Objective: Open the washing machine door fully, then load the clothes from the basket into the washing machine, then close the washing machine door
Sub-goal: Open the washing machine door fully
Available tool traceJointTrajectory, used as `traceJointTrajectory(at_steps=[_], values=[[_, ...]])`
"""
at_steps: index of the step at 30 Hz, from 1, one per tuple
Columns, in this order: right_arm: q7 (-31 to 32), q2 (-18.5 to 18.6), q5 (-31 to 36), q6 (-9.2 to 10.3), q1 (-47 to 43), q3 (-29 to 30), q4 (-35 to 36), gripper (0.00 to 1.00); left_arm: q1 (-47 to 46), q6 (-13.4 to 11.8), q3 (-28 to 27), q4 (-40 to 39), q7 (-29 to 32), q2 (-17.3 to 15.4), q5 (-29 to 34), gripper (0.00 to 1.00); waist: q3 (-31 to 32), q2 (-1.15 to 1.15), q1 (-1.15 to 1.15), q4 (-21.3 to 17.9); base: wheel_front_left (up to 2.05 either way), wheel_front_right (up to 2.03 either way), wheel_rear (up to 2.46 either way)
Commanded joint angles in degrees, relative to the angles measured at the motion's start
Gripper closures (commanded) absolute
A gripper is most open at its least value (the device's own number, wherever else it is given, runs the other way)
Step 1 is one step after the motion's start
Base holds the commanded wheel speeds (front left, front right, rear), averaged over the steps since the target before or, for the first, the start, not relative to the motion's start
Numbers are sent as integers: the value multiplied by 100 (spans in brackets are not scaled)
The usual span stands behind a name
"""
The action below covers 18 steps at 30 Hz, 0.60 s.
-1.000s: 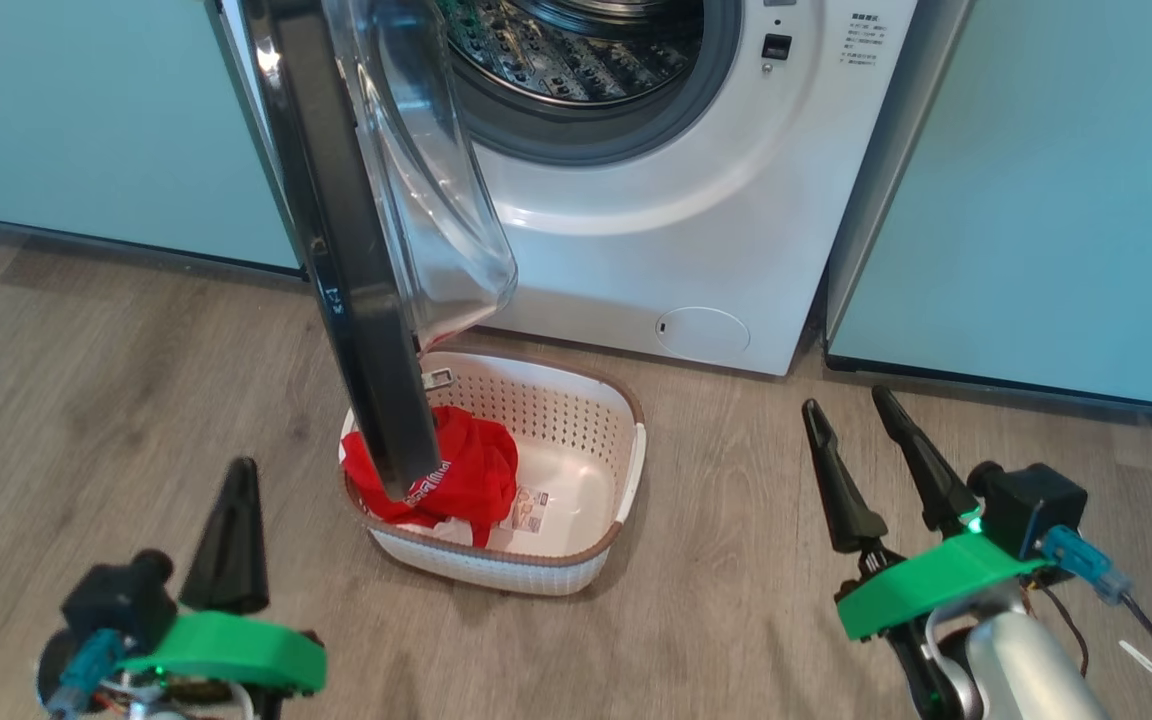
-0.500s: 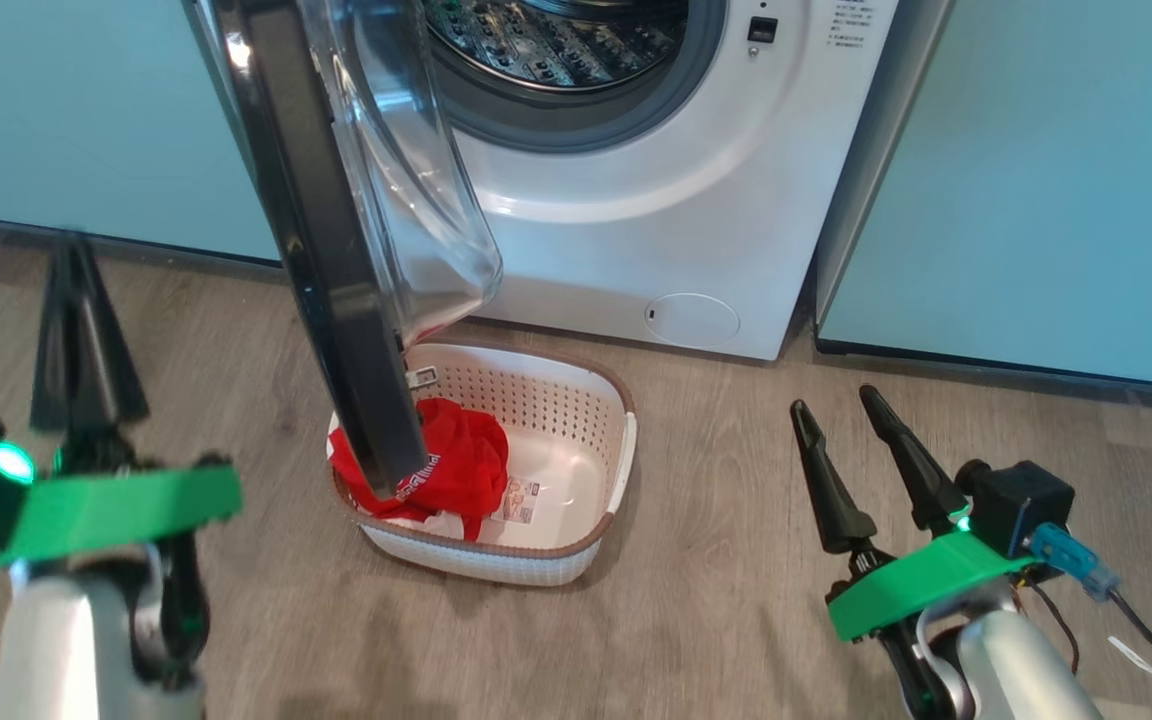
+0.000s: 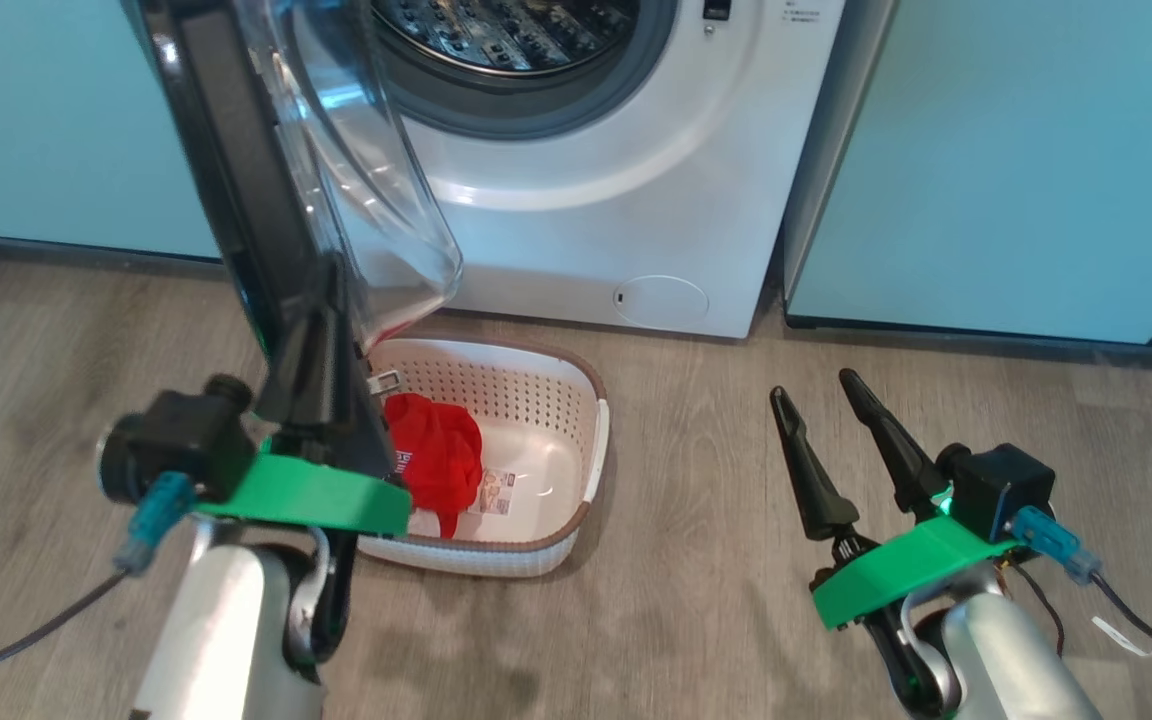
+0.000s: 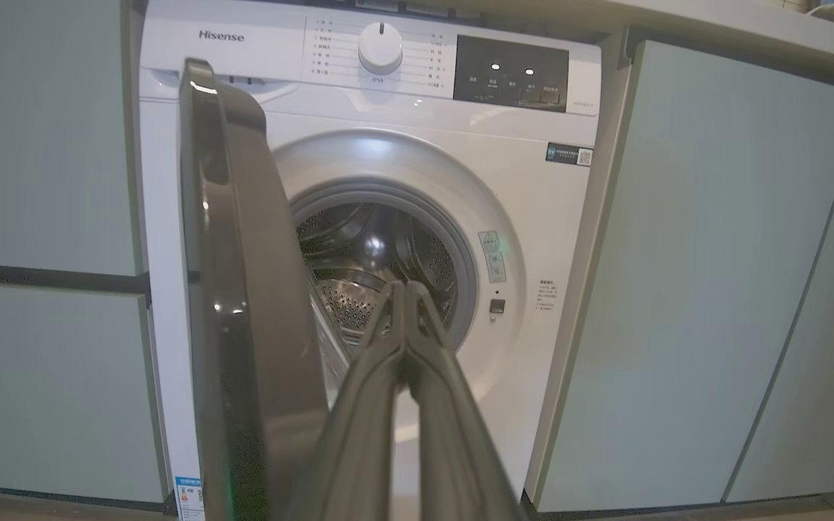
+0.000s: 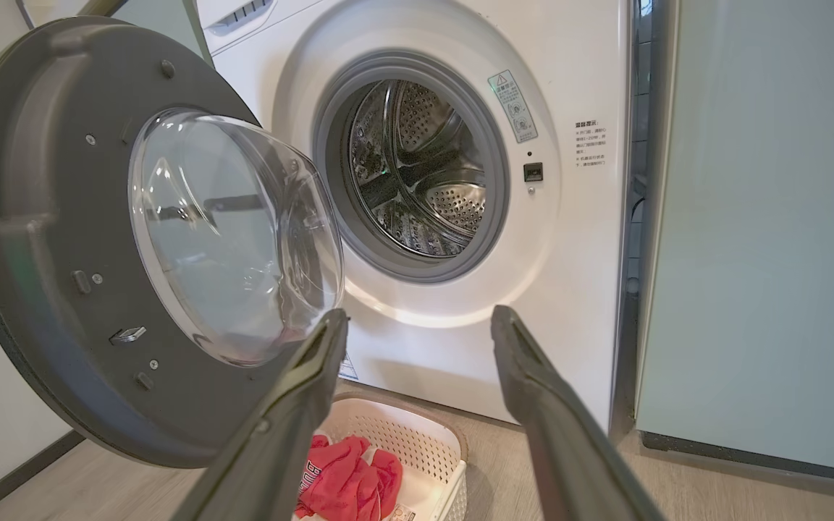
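Fingers shut, left gripper has swung in beside the washing machine door, centre left, likely to push it wider; right gripper open.

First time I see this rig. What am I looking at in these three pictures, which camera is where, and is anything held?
This is a wheeled robot with two arms, each ending in a two-fingered end effector. One picture looks down from its head; the other two look along each wrist's fingers. The left end effector is shut, holding nothing, close by the edge of the open door of the washer; whether they touch cannot be told. The right end effector is open and empty, off to the side. On the wood floor under the door stands a basket with red clothes in it.
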<state>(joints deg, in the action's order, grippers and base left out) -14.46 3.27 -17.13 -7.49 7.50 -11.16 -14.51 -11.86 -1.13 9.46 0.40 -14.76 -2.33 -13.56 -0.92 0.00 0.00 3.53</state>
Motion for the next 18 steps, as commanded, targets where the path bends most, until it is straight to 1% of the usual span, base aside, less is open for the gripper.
traceJointTrajectory(at_steps=[1,10,18], values=[[-53,-39,-12,0,206,-112,168,0,-258,11,-128,-53,-24,-54,-19,100,-32,0,0,-33,0,0,0],[-53,-39,-72,0,246,-166,173,0,-345,-84,-37,1016,-24,-54,84,100,-142,0,0,-144,0,0,0],[-53,-39,-90,0,217,-133,166,0,-373,-98,-217,1229,-24,-54,46,100,-148,0,0,-134,0,0,0]])
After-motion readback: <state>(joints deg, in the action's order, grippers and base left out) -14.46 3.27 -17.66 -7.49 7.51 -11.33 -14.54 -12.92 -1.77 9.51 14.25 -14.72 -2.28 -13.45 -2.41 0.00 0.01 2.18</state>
